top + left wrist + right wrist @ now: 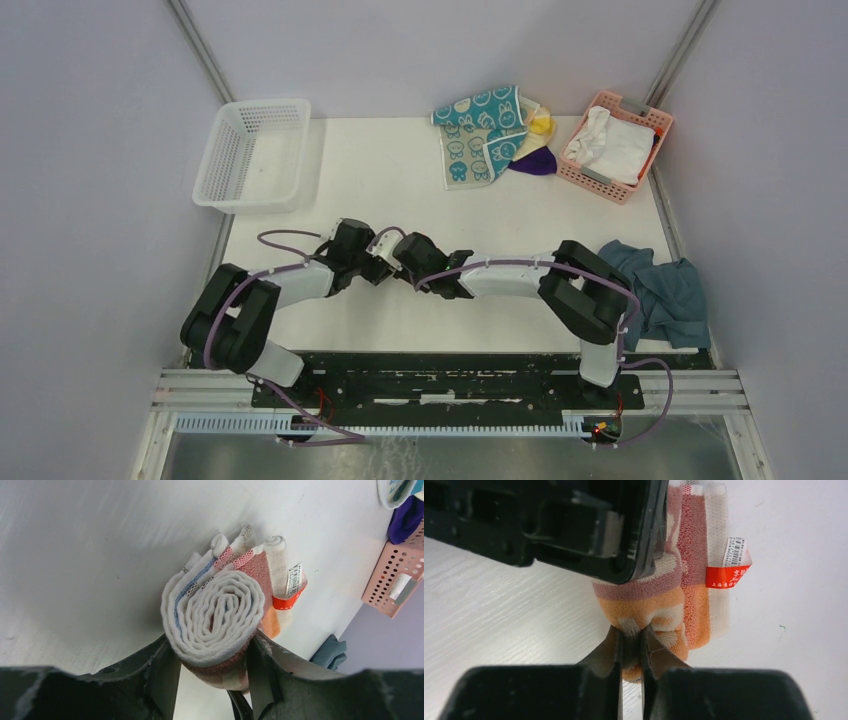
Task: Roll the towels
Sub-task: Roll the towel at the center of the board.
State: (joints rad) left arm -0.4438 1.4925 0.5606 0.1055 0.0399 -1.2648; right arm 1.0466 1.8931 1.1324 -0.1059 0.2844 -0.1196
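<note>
A peach-orange printed towel (215, 610) lies on the white table as a tight roll, its spiral end facing the left wrist camera. My left gripper (211, 640) is half open around it, one finger on each side of the roll. A red and white label (285, 601) hangs from the roll's loose edge. My right gripper (632, 630) is shut on a small fold at the other end of the same towel (649, 600). In the top view both grippers (385, 262) (412, 264) meet mid-table and hide the roll. More towels lie at the back: teal with rabbit faces (485, 125), yellow (541, 124) and purple (535, 163).
A white plastic basket (215, 160) stands at the back left. A pink basket (600, 186) holding a white cloth (612, 142) stands at the back right. A blue-grey cloth (665, 290) lies crumpled at the right table edge beside my right arm.
</note>
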